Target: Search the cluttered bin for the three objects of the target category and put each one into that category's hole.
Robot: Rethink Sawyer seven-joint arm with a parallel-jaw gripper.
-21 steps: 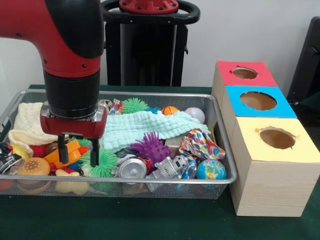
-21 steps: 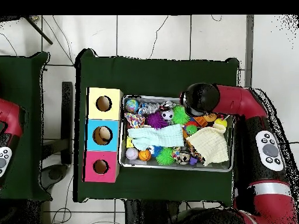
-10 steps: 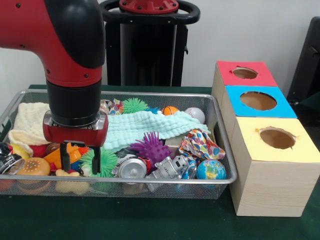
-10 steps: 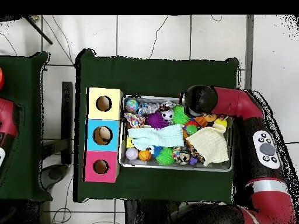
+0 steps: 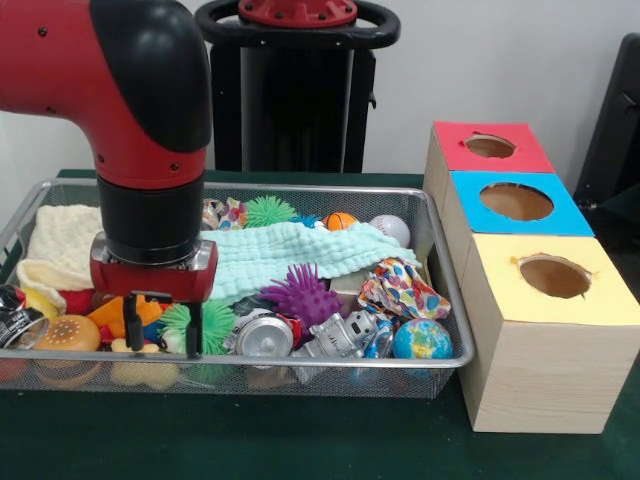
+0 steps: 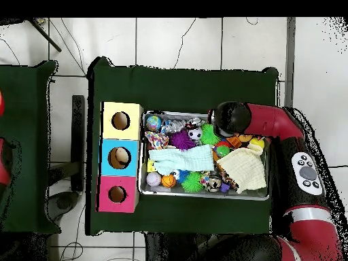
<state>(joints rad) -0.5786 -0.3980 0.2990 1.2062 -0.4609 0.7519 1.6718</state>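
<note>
Several toys between claw (image 5: 162, 326) fingers

A wire basket (image 5: 440, 300) was set at the lower left of the front view, with three boxes (image 5: 520, 300) lined up just beside it on the right, one behind another. Inside the basket, a folded cloth (image 5: 290, 252) was spread across the middle, a second cloth (image 5: 55, 240) was laid at the far left, and a spiky ball (image 5: 300, 293) was placed before the middle cloth. A globe ball (image 5: 421, 340) was lodged in the near right corner.
</note>
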